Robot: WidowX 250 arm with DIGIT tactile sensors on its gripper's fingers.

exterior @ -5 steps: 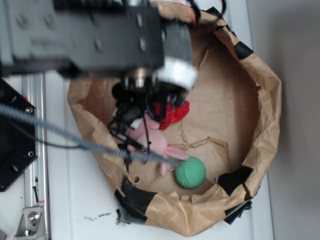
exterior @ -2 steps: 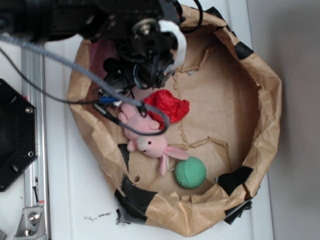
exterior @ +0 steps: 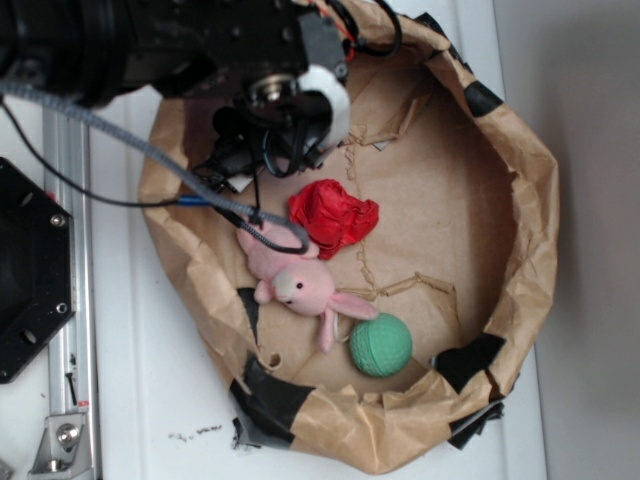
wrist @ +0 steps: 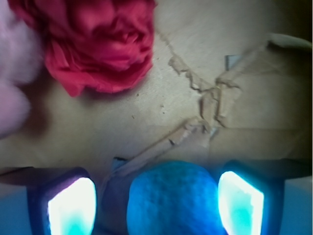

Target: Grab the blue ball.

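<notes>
Small teal-blue matte textured ball point(wrist: 171, 200) betw. open gripper point(wrist: 155, 205) pads w/ gap on left: prob. light, grippy, best squeezed across widest part.

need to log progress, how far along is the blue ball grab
Done: the gripper is down inside the paper bag, with the blue ball between its fingers. In hand: closing; a gap shows on the left side, so no firm grip is visible. Left: clamp and lift it clear of the red cloth.
</notes>
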